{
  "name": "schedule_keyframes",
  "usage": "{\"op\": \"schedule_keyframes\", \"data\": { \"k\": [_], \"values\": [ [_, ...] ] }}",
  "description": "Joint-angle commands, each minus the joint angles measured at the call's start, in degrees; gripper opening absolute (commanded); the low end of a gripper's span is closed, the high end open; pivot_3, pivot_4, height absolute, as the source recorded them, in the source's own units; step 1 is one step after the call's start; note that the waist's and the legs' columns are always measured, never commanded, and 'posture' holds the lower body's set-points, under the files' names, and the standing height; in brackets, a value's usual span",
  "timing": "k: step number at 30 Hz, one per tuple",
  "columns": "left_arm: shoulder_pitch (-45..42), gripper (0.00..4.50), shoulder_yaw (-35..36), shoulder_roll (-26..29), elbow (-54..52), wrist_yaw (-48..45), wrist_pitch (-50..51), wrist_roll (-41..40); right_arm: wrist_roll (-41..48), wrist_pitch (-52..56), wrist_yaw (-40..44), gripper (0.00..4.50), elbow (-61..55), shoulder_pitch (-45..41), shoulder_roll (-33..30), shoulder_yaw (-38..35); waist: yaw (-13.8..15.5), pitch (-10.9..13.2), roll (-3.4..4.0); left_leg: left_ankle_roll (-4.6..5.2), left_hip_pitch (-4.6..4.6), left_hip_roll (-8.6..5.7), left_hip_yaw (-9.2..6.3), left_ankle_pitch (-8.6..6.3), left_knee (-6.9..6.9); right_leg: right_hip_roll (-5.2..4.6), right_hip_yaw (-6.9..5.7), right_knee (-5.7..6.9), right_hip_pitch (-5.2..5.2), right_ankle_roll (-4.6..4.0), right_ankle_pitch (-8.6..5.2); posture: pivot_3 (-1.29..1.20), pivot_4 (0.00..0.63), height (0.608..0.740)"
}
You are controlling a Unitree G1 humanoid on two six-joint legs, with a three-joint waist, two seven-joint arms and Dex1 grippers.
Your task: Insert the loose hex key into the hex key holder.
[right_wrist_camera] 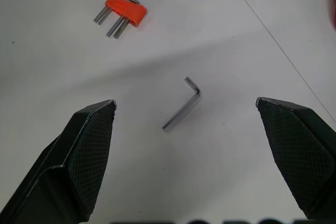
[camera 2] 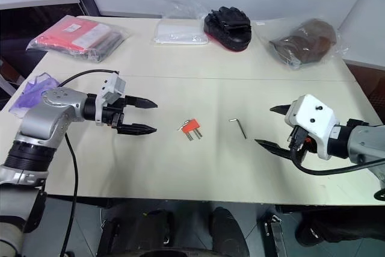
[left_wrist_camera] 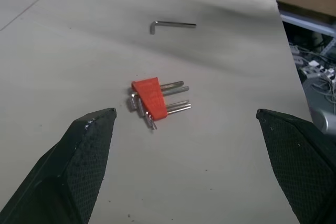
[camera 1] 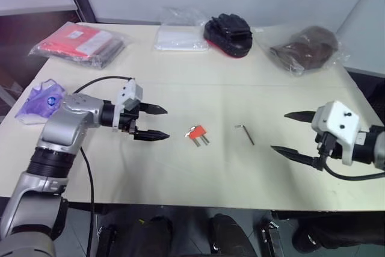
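The thin L-shaped grey metal loose hex key (camera 1: 245, 133) is lying flat on the pale cream desk (camera 1: 180, 173), well apart from either claw. Just to its left, the small orange-red plastic hex key holder (camera 1: 196, 132) is resting on its side with several short grey keys already sticking out of it.

The left claw (camera 1: 150, 123) is hovering near the holder with its two black fingers standing wide apart and gripping nothing. The right claw (camera 1: 298, 135) is pointing toward the loose key, its fingers spread just as wide and holding nothing.

The key is looking light, stiff and slick, and it is sitting so low on the desk that pinching it will probably be fiddly; taking it across the long shank, near the bend, seems the safest hold. The holder is also looking light and likely to slide, so it will probably need clamping across its plastic body, clear of the keys.

At the far edge, clear plastic bags are holding a red packet (camera 1: 78, 41), something white (camera 1: 178, 37) and something brown (camera 1: 308, 46); a black glove-like object (camera 1: 229, 32) is lying between them.
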Motion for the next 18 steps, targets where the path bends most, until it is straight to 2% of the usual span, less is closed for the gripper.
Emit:
{"op": "schedule_keyframes", "data": {
  "k": [1,13,18],
  "values": [
    [-1.4,4.48,1.9,-0.5,-0.8,1.1,1.1,-1.2,-0.8,-1.5,-0.2,4.50,-0.2,-1.0,0.2,-0.1,0.0,0.0,0.00,0.00,0.00,0.00,0.00,0.00,0.00,0.00,0.00,0.00,0.00,0.00,0.00,0.00,0.150,0.740],
    [-1.8,4.48,1.7,-1.0,-1.7,2.2,2.6,-1.5,-3.1,-3.6,-1.8,4.50,1.4,-3.0,1.8,3.9,0.0,0.0,0.00,0.00,0.00,0.00,-0.01,0.00,0.00,0.00,0.00,0.01,0.00,0.00,0.00,0.00,0.150,0.740],
    [-1.8,4.48,2.1,-1.7,0.2,3.7,1.1,-0.5,-11.4,-9.4,-7.8,4.50,6.8,-8.5,6.7,13.6,-0.2,0.0,-0.01,0.00,0.01,0.00,0.02,0.00,0.04,0.00,0.01,0.03,-0.01,0.00,0.01,0.00,0.150,0.740]
  ]
}}
